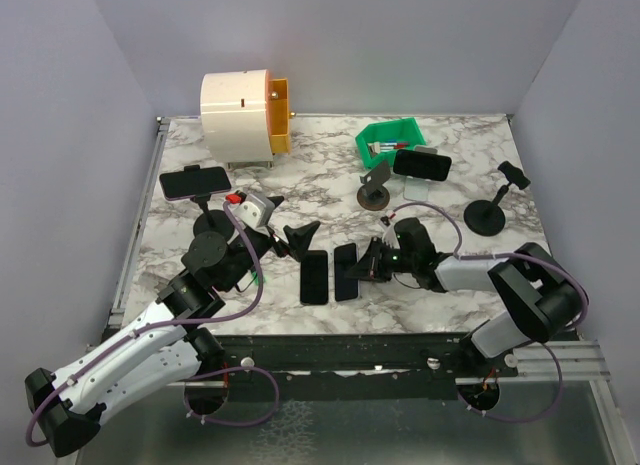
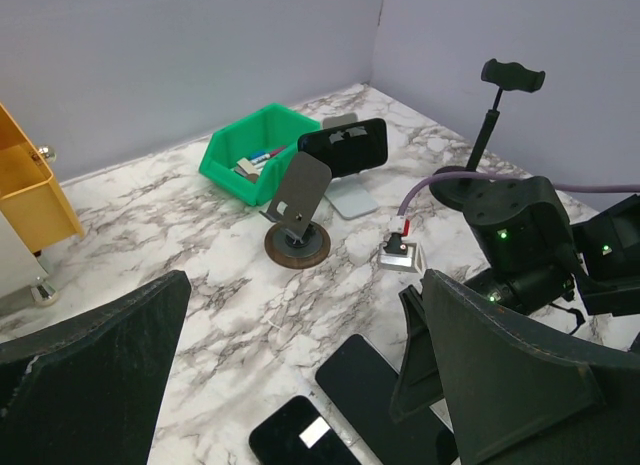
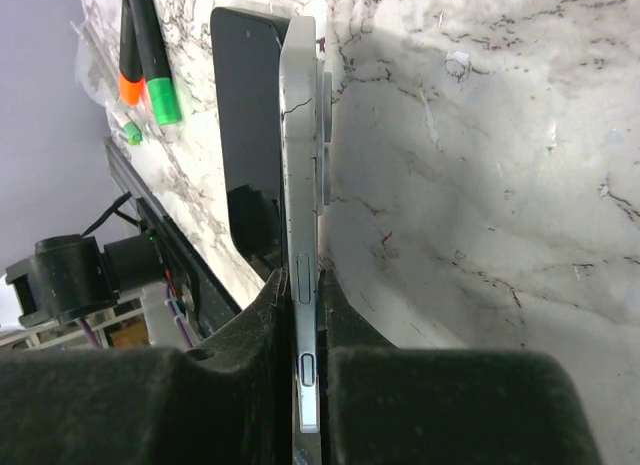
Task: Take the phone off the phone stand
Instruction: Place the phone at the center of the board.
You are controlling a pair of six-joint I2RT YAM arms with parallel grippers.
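Status: clamping phone (image 3: 304, 185) by both faces in right pincer (image 3: 305, 325), nearly closed, close above table (image 3: 480, 235), centre of top view, below empty stand (image 1: 376, 185). Pointing its long axis crosswise to that pincer. Idling left pincer (image 2: 305, 315), fully spread, empty, just left.

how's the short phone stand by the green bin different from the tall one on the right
The short stand holds up a flat grey plate that leans back; the tall stand has a thin pole topped with a small clamp. The short stand's round base looks brown, the tall stand's black. Both stand upright on the table with no phone on them.
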